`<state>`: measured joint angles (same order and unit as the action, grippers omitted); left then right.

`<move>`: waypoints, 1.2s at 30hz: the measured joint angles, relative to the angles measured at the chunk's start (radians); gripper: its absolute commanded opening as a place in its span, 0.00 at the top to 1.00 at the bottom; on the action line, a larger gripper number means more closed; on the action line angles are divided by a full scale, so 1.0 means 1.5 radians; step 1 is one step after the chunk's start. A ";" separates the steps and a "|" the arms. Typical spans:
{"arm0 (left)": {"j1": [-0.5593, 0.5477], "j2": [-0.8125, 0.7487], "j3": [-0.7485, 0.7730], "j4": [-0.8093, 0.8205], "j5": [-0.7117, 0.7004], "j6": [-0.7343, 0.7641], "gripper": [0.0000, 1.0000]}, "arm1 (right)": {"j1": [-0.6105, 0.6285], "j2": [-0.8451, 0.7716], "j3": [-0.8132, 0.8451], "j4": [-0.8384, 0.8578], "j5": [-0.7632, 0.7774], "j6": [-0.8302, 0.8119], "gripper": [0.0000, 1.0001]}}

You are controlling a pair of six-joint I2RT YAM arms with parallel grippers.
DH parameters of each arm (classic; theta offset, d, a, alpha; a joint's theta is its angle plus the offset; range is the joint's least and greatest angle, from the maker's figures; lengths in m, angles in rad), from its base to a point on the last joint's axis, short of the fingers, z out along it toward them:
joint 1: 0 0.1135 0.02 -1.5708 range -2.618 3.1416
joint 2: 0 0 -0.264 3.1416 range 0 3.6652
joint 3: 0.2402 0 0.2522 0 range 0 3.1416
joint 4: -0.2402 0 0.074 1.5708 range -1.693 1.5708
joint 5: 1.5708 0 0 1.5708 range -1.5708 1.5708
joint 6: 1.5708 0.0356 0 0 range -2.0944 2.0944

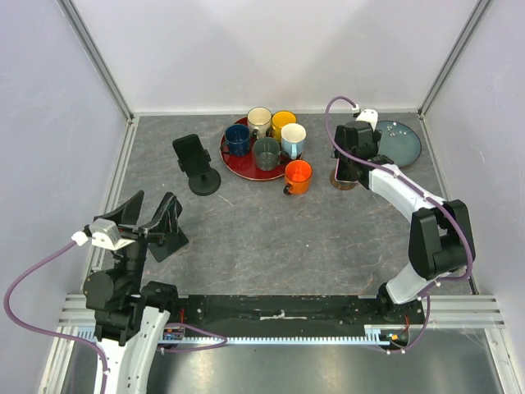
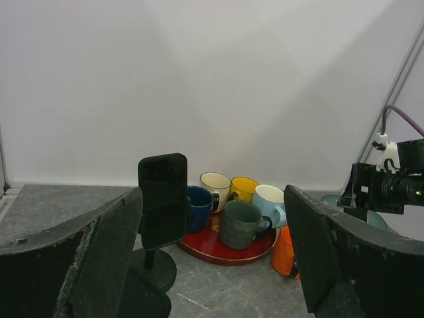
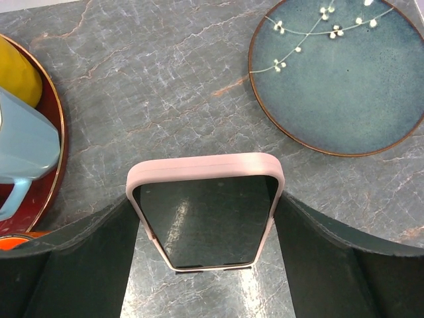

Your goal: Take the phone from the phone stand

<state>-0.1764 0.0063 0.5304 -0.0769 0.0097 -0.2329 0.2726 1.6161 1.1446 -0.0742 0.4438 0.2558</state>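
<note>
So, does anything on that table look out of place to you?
Only one thing: the orange mug stands on the bare table at the near edge of the red tray, while the other five mugs sit on it. Nothing looks spilled, tipped or broken.

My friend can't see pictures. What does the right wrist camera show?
A phone in a pink case sits between the two dark fingers of the right end effector; whether they squeeze it is unclear. Behind lie a blue-green plate and, at left, a red tray with a pale blue mug.
</note>
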 measured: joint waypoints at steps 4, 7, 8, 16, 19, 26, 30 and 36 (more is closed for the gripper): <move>0.000 0.000 0.000 0.000 0.000 0.000 0.06 | 0.000 0.000 -0.005 0.010 0.001 -0.007 0.42; 0.000 0.000 0.000 0.000 0.000 0.000 0.06 | 0.000 -0.002 -0.007 0.013 0.000 -0.011 0.52; 0.000 0.000 0.000 0.000 0.000 0.000 0.06 | 0.000 -0.003 -0.009 0.014 0.000 -0.011 0.54; 0.000 0.000 0.000 0.000 0.000 0.000 0.06 | 0.000 -0.052 -0.067 0.054 -0.007 -0.019 0.69; 0.000 0.000 0.000 0.000 0.001 0.000 0.07 | 0.000 -0.075 -0.096 0.077 -0.014 -0.023 0.70; 0.000 0.000 0.000 0.000 0.001 0.000 0.07 | 0.000 -0.127 -0.156 0.126 -0.020 -0.042 0.72; 0.000 0.000 0.000 0.000 0.001 0.000 0.07 | 0.000 -0.145 -0.173 0.157 -0.025 -0.052 0.72; 0.000 0.000 0.000 0.000 0.001 0.000 0.07 | 0.000 -0.146 -0.173 0.174 -0.034 -0.059 0.72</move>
<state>-0.1764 0.0063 0.5304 -0.0769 0.0105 -0.2325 0.2726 1.3975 0.8845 0.1875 0.3935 0.1673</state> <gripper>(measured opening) 0.938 0.825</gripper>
